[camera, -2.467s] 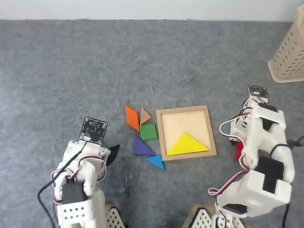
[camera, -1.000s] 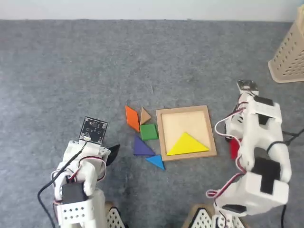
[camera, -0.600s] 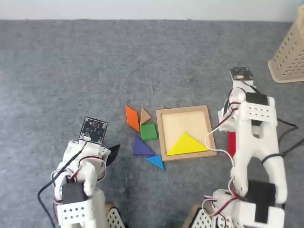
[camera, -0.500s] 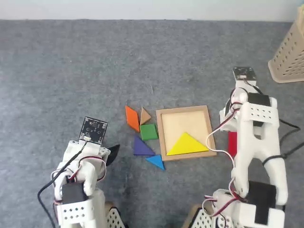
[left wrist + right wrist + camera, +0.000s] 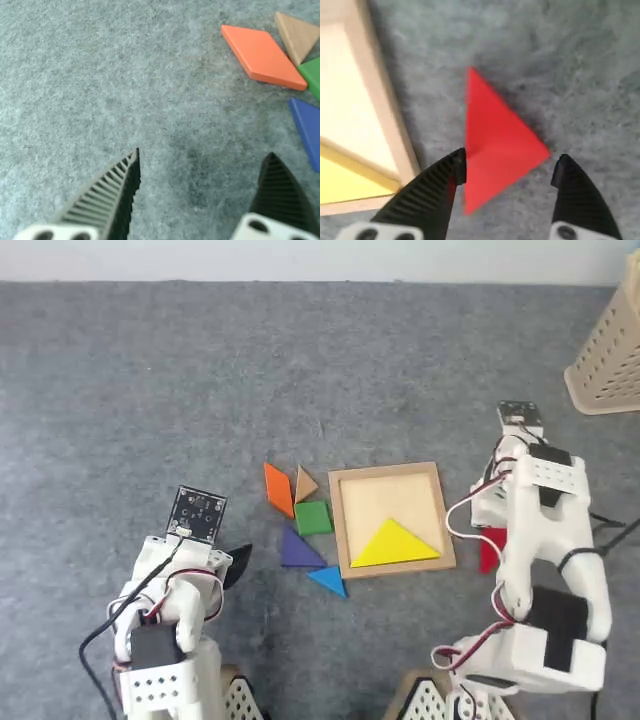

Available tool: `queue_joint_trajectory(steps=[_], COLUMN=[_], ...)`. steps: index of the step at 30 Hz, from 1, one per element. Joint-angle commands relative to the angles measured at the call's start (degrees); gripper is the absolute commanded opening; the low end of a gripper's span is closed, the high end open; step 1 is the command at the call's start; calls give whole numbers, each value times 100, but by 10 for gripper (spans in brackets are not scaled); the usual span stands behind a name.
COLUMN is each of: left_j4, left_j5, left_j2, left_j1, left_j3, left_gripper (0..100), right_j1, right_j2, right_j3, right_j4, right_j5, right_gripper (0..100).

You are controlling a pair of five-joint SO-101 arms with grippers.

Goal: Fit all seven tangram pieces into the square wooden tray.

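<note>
Now the right fingers [image 5: 432, 192] hang spread over the red triangle [image 5: 495, 135] on the table [image 5: 580, 60] just beside the tray [image 5: 385, 120], so I think they must drop and pinch it; left fingers [image 5: 112, 197] gape too.

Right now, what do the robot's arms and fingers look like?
The left arm and right arm are chunky white plastic with black motor blocks and looping red, white and black wires. Their fingers are dark, pointed and ridged like little saws.

The right arm [image 5: 545, 540] is hiding most of the red triangle [image 5: 487, 548]. The left wrist view's edge is cutting off the green piece [image 5: 313, 75] and blue piece [image 5: 307, 124].
</note>
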Motion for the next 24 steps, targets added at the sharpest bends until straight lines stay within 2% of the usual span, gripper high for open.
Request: queue_joint_trajectory(steps=[1, 24], left_j4=[-9, -18], left_j5=[-35, -35], left_j2=[-88, -88], left_j1=[35, 35], left_j3=[-31, -31], left_gripper=[353, 353], right_j1=[163, -92], right_j2=[-84, 857], right_j3=[-26, -26], right_j4=[-84, -180], right_j5=[105, 387], right_gripper=[277, 274])
